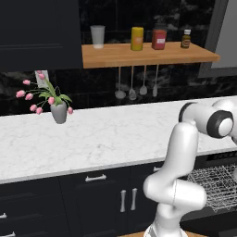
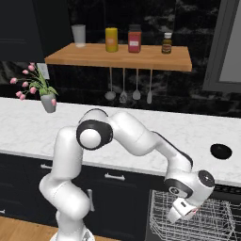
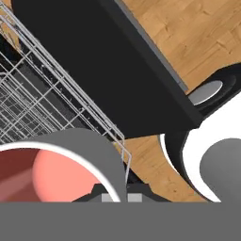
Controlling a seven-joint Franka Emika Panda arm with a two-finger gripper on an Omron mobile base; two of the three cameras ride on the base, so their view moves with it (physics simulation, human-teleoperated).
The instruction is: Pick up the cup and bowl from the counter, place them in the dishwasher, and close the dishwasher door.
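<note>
Cup or bowl, the hand view does not settle which: a round grey vessel with a white rim and red inside [image 3: 56, 162] sits right against the pincer [image 3: 117, 195], whose jaws are closed on the wall of its rim, holding it. In the right base view the pincer [image 2: 181, 212] hangs low at the end of the white arm, with a bit of red showing at its tip, just over the grey metal wire rack [image 2: 221, 226] of the black built-in dishwasher [image 2: 230, 190]. The hand view looks down past the vessel onto the same wire rack [image 3: 42, 101], with the flat black dishwasher door [image 3: 117, 70] lying open beside it and light wooden floor [image 3: 197, 37] beyond.

Above the rack runs the long white marble counter [image 2: 28, 132], with dark cabinets with silver handles [image 1: 99, 194] below it. On the counter, a small black round object [image 2: 220, 150] rests near the right end, well apart from a grey vase of pink tulips [image 1: 58, 111] standing towards the left. A wooden wall shelf [image 1: 148, 54] behind carries a pale cup [image 1: 97, 36], a yellow canister [image 1: 137, 39], a red jar [image 1: 159, 39] and a small dark bottle [image 1: 186, 39]; metal utensils [image 1: 136, 83] hang beneath it.
</note>
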